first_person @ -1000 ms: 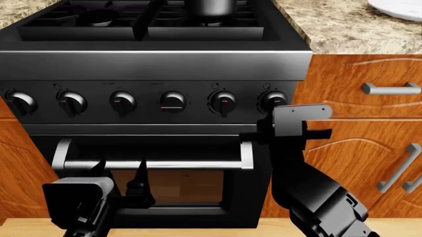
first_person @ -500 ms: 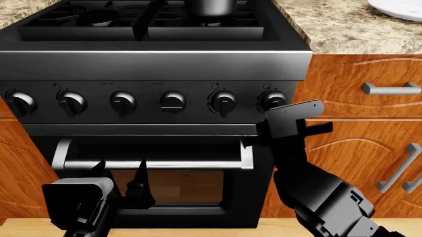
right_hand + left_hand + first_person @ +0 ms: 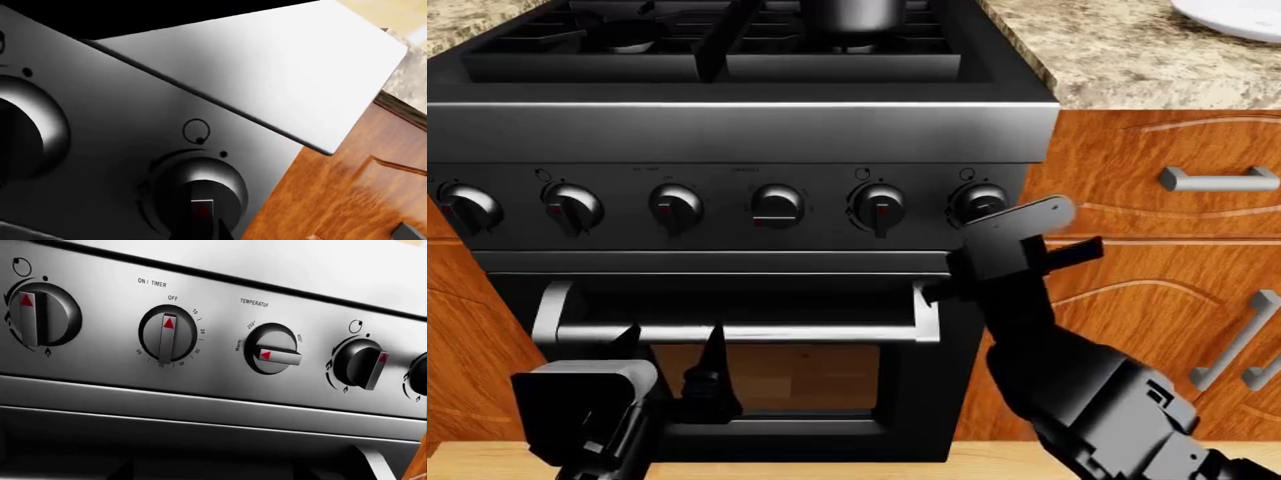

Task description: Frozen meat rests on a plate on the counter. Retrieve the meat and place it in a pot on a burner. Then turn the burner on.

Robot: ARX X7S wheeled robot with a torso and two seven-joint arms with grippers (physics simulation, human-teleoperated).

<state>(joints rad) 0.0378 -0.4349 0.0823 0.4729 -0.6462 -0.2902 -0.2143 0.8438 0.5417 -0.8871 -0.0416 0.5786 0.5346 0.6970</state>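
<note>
The pot [image 3: 851,12] stands on a front burner of the black stove, and only its dark lower wall shows. The frozen meat is out of view. The plate [image 3: 1234,15] shows as a white edge on the counter [image 3: 1121,60] at the far right, with no meat on that part. My right gripper [image 3: 985,218] is at the rightmost burner knob [image 3: 978,203], its fingers hidden behind the tilted wrist. In the right wrist view the knob [image 3: 199,192] fills the space at my gripper [image 3: 208,231], with a dark fingertip [image 3: 223,232] over its bar. My left gripper [image 3: 670,345] is open and empty, low before the oven door.
A row of several knobs [image 3: 777,205] runs across the stove's front panel, with the oven door handle [image 3: 734,333] below. The left wrist view shows the timer knob [image 3: 167,332] and temperature knob [image 3: 270,350]. Wooden cabinet fronts with metal handles [image 3: 1217,180] stand to the right.
My right wrist has rolled counter-clockwise while staying at the rightmost knob. The left arm has not moved.
</note>
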